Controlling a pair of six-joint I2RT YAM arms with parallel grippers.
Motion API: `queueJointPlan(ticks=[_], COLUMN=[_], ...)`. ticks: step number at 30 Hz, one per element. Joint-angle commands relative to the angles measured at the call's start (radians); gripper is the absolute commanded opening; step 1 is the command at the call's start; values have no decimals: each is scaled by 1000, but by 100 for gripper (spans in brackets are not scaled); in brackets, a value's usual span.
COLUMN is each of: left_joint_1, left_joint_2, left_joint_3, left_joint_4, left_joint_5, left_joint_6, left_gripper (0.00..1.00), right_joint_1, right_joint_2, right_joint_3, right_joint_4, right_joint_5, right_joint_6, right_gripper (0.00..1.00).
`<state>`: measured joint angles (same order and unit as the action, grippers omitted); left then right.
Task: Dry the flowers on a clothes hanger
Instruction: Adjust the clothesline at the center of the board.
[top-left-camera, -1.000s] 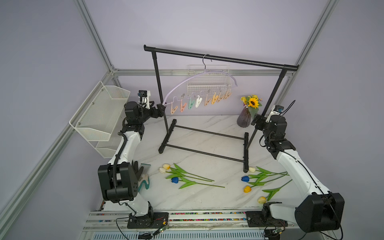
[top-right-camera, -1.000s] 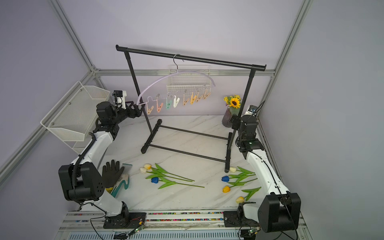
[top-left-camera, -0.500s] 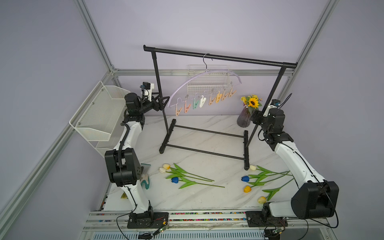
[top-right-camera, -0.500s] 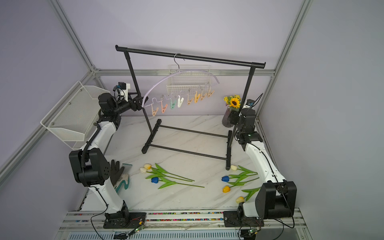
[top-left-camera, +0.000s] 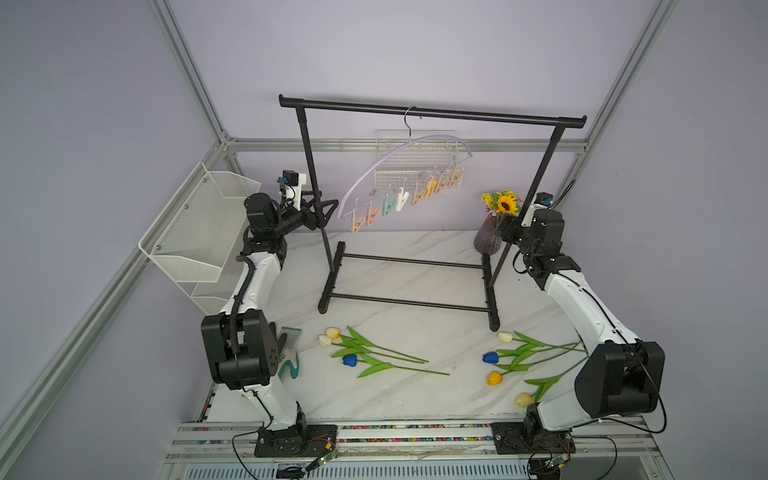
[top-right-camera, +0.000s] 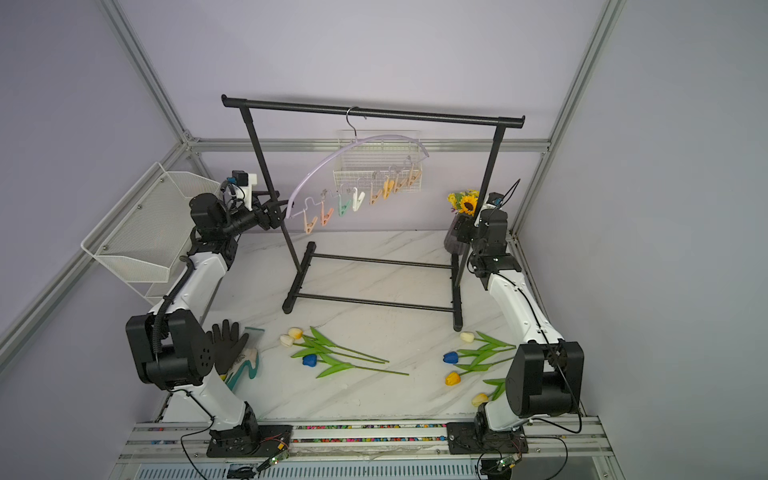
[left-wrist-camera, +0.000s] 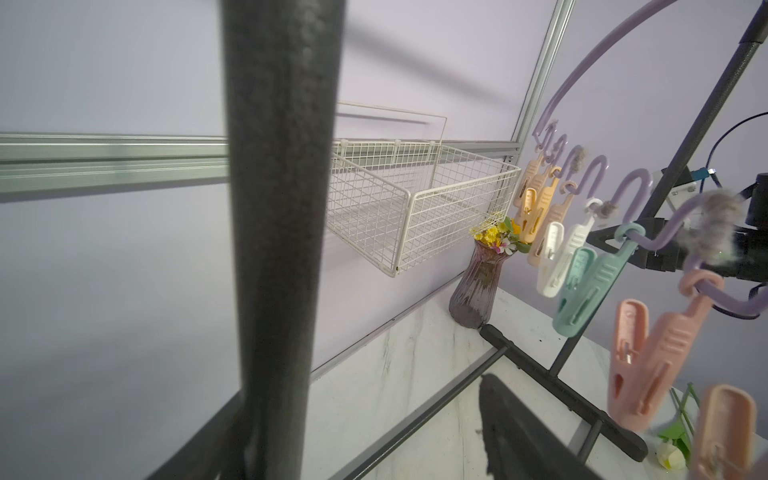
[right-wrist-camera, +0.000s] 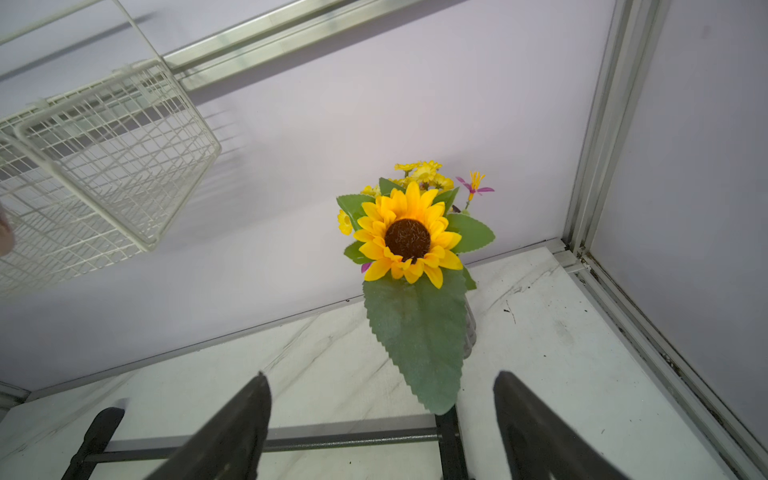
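Note:
The flowers lie on the marble table in two groups, one front centre (top-left-camera: 368, 353) (top-right-camera: 332, 353) and one front right (top-left-camera: 523, 357) (top-right-camera: 478, 357). The lilac clothes hanger (top-left-camera: 386, 170) (top-right-camera: 328, 166) hangs tilted from the rack bar, its low end and clothespins (top-left-camera: 399, 199) (left-wrist-camera: 577, 291) toward the left. My left gripper (top-left-camera: 330, 208) (top-right-camera: 279, 208) is open at the rack's left post, close to the hanger's low end; one finger (left-wrist-camera: 523, 440) shows and the post hides the other. My right gripper (top-left-camera: 504, 226) (right-wrist-camera: 382, 419) is open and empty by the rack's right post, facing the sunflower.
The black garment rack (top-left-camera: 432, 112) stands mid-table, with its left post (left-wrist-camera: 282, 208) right before the left wrist camera. A sunflower bouquet (right-wrist-camera: 407, 239) in a purple vase (top-left-camera: 487, 241) stands back right. White wire baskets hang on the left wall (top-left-camera: 199, 232) and back wall (top-left-camera: 415, 178). A glove (top-right-camera: 228, 345) lies front left.
Both arms have reached back toward the rack posts. Both grippers have narrowed slightly. The hanger and its pins have swung a little.

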<state>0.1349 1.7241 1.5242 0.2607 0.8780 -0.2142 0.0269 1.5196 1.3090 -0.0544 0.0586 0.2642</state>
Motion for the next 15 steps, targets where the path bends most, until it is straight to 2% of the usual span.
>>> queueJointPlan(ticks=[1,4,13,15], left_joint_1=[-4,4,40,42], left_joint_2=[-94,-133,-175,-183], left_joint_3=[-32,-86,-127,-133], left_joint_4=[34,71,46,35], left_joint_5=[-3,-31,-76,-95], left_joint_6=[39,34,5,5], left_gripper=[78,78,78,81], right_joint_1=[5,5,6,5], right_joint_2=[21,31,44,40], right_joint_3=[28,29,24,16], right_joint_4=[-9,-1,11,12], right_joint_5=[-55,-77,-131,-138], right_joint_6=[-11,-11,6,9], right_gripper=[86,86,86,86])
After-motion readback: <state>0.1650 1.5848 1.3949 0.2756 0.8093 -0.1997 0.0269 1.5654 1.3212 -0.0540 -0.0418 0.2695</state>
